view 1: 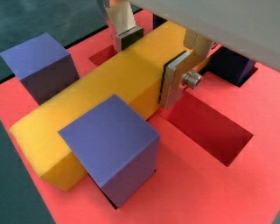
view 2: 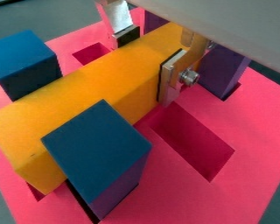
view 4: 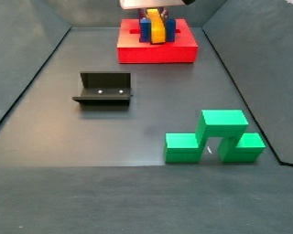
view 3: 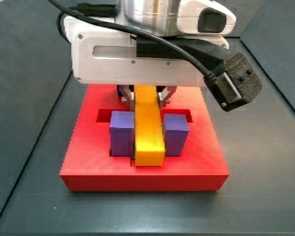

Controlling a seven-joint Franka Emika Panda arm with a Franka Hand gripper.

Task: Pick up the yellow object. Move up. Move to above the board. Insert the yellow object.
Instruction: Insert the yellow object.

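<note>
Overhead, gripper (view 1: 154,54) clamping yellow object (view 1: 101,105), between board (view 3: 144,171) posts (view 3: 123,134)

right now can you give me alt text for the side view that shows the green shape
At the far end of a dark table, the end effector holds the yellow object between the posts on the red board. A dark L-shaped fixture stands mid-table, and a green block shape sits nearest the camera.

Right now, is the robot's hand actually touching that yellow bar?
Touching. In both wrist views the hand has its silver fingers pressed flat against the sides of the yellow bar, no gap visible, between the purple posts.
</note>
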